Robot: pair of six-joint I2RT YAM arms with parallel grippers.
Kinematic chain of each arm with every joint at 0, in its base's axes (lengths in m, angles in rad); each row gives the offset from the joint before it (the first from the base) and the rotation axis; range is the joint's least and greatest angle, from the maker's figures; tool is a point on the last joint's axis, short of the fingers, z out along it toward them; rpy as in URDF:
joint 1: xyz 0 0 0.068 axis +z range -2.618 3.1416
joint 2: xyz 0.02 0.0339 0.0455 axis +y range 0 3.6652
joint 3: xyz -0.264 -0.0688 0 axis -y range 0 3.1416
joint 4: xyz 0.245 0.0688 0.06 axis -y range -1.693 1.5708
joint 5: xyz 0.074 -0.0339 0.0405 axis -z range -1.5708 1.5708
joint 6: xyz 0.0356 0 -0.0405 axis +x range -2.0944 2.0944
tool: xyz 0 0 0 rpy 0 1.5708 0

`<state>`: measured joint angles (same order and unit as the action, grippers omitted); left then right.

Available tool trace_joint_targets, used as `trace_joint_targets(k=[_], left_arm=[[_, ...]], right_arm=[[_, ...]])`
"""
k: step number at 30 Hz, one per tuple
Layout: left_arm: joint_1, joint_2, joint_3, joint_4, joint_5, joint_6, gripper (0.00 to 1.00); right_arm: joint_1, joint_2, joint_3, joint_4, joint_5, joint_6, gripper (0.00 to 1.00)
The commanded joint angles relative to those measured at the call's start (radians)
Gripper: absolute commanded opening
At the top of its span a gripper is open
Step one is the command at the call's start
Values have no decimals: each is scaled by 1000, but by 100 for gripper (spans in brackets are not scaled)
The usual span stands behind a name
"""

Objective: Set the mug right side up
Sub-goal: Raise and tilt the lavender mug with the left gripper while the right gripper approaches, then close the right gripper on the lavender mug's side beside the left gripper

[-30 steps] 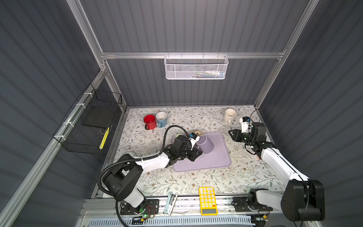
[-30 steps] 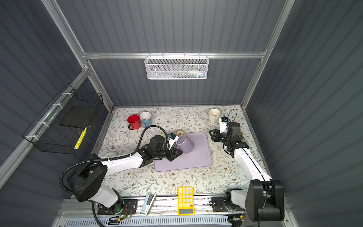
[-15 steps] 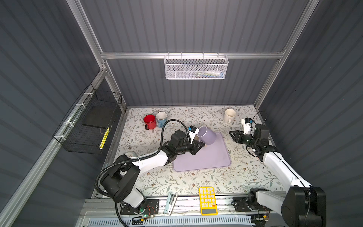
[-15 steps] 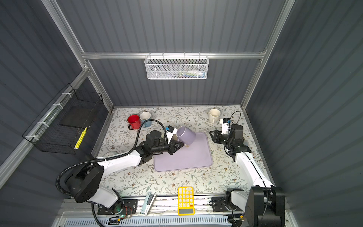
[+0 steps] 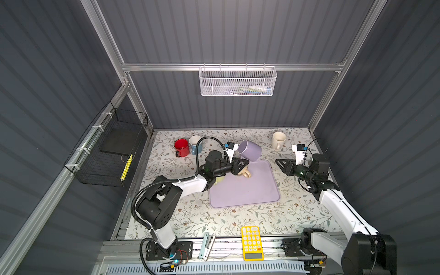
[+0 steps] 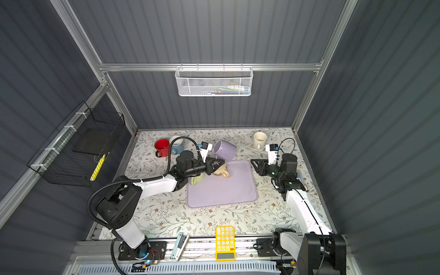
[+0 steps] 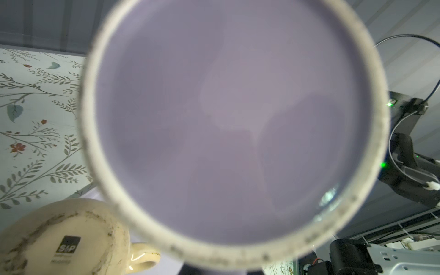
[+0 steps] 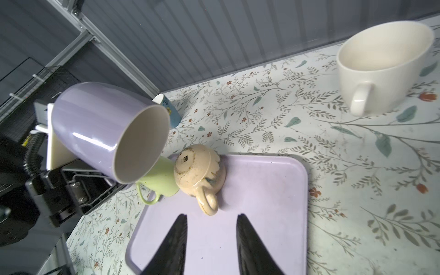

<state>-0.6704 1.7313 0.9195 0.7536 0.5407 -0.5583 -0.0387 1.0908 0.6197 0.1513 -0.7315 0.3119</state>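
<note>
Top pair high, front, angled down, whole table [image 5: 202, 219], wrist cams close, both show purple mug [image 7: 226, 119]

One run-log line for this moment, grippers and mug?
left gripper: shut on purple mug | mug: aloft, tilted, mouth angled down | right gripper: open, empty, near tray

The room is being closed in by dark grey walls [image 5: 214, 35]. A flowery cloth [image 5: 214, 221] is being used as the floor. A white basket [image 5: 238, 83] is being held on the far bar [image 5: 166, 67].
</note>
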Motion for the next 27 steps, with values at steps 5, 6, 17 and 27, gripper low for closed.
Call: trace_joint_targets(k=[5, 6, 17, 27], left_arm=[[11, 23, 84, 170, 64, -51, 9], [12, 31, 91, 183, 70, -61, 9], [15, 85, 123, 265, 100, -144, 9], [15, 90, 124, 274, 117, -169, 8]], right_arm=[[4, 75, -32, 262, -254, 119, 37], [11, 86, -39, 306, -277, 138, 37], [90, 147, -34, 500, -334, 183, 39], [123, 225, -8, 615, -337, 218, 40]])
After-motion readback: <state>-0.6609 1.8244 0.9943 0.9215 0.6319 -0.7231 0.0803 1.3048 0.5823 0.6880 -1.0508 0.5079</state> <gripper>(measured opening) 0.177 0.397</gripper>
